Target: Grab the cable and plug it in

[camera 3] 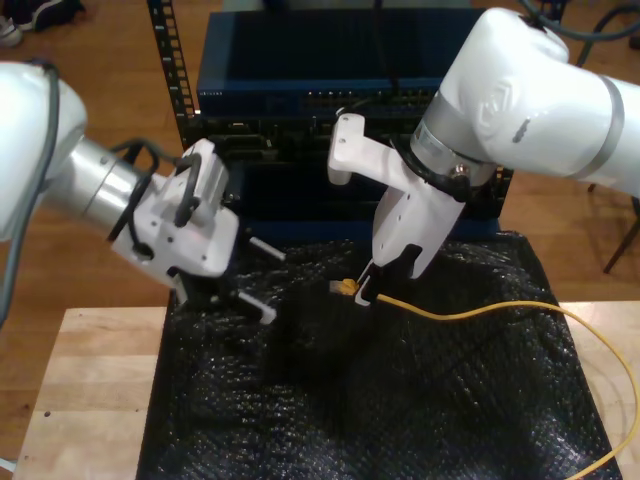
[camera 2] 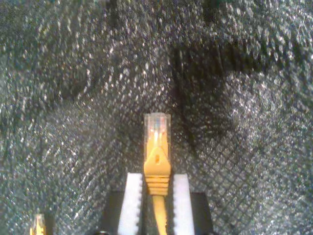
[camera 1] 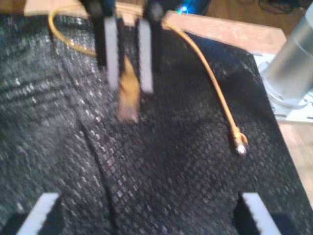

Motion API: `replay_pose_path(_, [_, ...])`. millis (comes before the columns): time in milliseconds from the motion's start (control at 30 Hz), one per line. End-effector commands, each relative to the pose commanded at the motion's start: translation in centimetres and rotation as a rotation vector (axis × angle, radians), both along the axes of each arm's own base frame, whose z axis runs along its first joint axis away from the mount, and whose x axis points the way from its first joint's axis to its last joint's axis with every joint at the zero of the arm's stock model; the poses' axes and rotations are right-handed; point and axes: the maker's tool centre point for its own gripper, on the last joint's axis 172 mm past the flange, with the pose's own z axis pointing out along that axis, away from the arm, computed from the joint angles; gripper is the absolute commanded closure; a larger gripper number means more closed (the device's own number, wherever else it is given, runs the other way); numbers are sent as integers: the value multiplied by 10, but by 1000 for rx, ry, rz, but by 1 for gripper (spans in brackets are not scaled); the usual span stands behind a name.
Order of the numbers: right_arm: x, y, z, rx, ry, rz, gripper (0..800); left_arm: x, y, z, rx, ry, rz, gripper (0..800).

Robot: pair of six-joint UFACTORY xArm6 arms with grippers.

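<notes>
My second gripper pinched the cable just behind its clear plug, white fingers pressed against the yellow boot on both sides, the plug pointing out over the black mesh mat. In the exterior view this gripper held the plug above the mat, the cable trailing toward that view's right over the wooden desk. My first gripper hovered with fingers spread wide, nothing between them; its view showed the cable's other plug lying on the mat.
</notes>
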Motion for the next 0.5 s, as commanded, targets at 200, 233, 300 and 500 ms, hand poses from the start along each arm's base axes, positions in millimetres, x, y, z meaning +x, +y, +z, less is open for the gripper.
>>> replay_pose_path(200, [5,1,10,45,-1,-25,793,11,-10,16,-67,-19,19,1])
replay_pose_path(233, [5,3,12,59,-4,-20,793,12,-10,16,-69,-23,17,1])
replay_pose_path(300, [7,5,19,99,-6,-23,792,12,-11,16,-71,-27,16,1])
replay_pose_path(500, [12,-3,35,206,39,-70,792,11,-11,17,-74,-26,14,1])
